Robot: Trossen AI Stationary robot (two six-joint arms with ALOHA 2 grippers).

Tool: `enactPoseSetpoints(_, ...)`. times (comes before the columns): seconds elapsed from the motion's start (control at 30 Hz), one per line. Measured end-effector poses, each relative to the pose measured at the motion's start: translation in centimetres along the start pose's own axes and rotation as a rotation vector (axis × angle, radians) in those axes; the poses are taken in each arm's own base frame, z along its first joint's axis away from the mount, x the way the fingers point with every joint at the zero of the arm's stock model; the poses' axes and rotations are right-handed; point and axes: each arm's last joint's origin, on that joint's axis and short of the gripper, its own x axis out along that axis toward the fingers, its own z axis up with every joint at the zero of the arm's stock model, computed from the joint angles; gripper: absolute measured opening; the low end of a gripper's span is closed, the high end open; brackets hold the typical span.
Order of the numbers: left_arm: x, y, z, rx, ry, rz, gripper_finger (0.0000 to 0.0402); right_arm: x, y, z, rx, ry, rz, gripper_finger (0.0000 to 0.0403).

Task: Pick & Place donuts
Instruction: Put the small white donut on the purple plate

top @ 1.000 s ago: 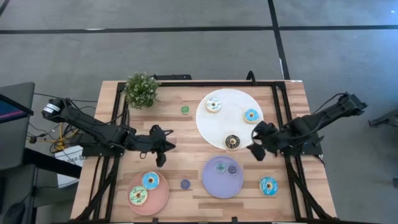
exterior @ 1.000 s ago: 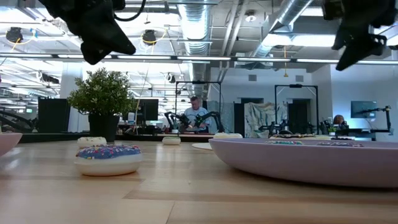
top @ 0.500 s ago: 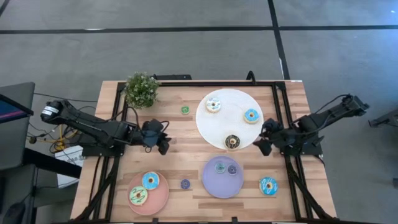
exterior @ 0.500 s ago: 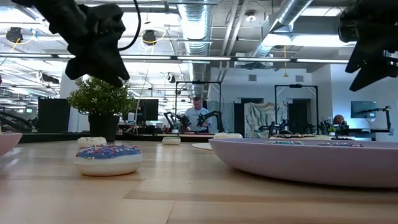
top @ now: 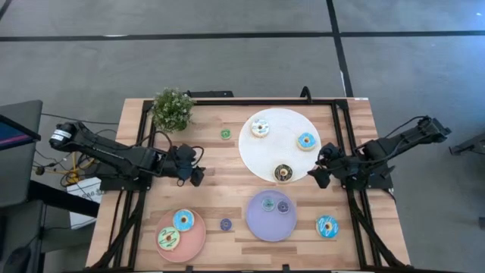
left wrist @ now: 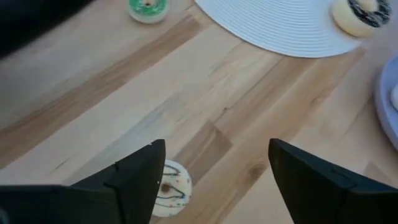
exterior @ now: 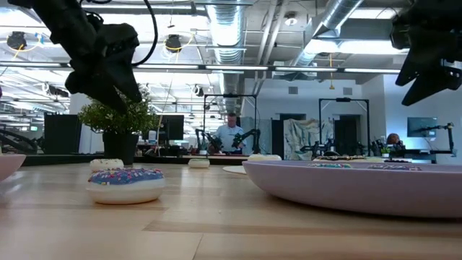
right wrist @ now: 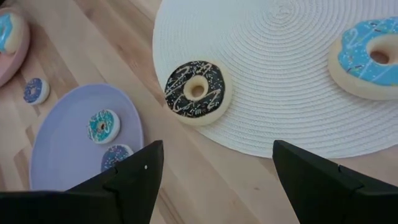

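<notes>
My left gripper [top: 193, 168] [left wrist: 214, 177] hangs open and empty over the table's left half. A tiny cream donut [left wrist: 168, 186] lies on the wood below it, beside one finger; the gripper hides it in the high view. My right gripper [top: 320, 174] [right wrist: 217, 180] hangs open and empty at the right rim of the white plate [top: 261, 155]. That plate bears a chocolate donut [top: 283, 172] [right wrist: 197, 91], a blue one [top: 306, 140] and a white one [top: 260, 127]. A blue donut [top: 327, 226] lies on the table at the near right.
A purple plate [top: 261, 224] holds two tiny donuts. A pink plate [top: 193, 243] holds a blue donut and a light green one. A tiny purple donut [top: 226, 224] and a tiny green one [top: 225, 134] lie on the wood. A potted plant [top: 173, 108] stands far left.
My left gripper has drawn back toward the table's far left, away from the pink plate. My right gripper has drawn back a little toward the table's right and far edges, to the white plate's rim. No donut has moved.
</notes>
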Motion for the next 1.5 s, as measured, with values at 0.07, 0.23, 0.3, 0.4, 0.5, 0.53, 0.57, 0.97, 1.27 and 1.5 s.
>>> enactPoseSetpoints(0.07,0.1,0.2,0.0,-0.041,0.000,0.027,0.0280,0.0,0.0,0.0,0.000,-0.002,0.004,0.0291)
enactPoseSetpoints(0.23,1.5,1.1,-0.5,-0.239,0.066,0.152,0.0281,0.0,0.2,0.1,0.008,-0.010,0.017,0.0291)
enactPoseSetpoints(0.3,2.3,1.4,-0.6,-0.325,0.110,0.198,0.0281,0.0,0.2,0.1,0.027,-0.009,0.016,0.0291)
enactPoseSetpoints(0.4,3.7,1.6,-0.9,-0.351,0.201,0.237,0.0280,0.0,0.2,0.1,0.034,-0.011,0.020,0.0291)
enactPoseSetpoints(0.5,5.1,1.4,-1.5,-0.331,0.278,0.255,0.0277,0.0,0.2,0.1,0.042,-0.012,0.022,0.0291)
enactPoseSetpoints(0.53,5.4,1.4,-1.6,-0.326,0.287,0.263,0.0277,0.0,0.2,0.1,0.052,-0.012,0.023,0.0291)
enactPoseSetpoints(0.57,5.8,1.3,-1.8,-0.323,0.293,0.270,0.0277,0.0,0.2,0.1,0.060,-0.012,0.023,0.0291)
enactPoseSetpoints(0.97,7.7,1.0,-2.8,-0.305,0.325,0.306,0.0276,0.0,0.4,0.3,0.088,-0.022,0.042,0.0291)
enactPoseSetpoints(1.27,7.7,1.0,-2.8,-0.286,0.332,0.307,0.0259,0.0,0.4,0.3,0.089,-0.023,0.044,0.0291)
enactPoseSetpoints(1.5,7.7,1.0,-2.8,-0.287,0.336,0.302,0.0212,0.0,0.4,0.3,0.089,-0.022,0.043,0.0291)
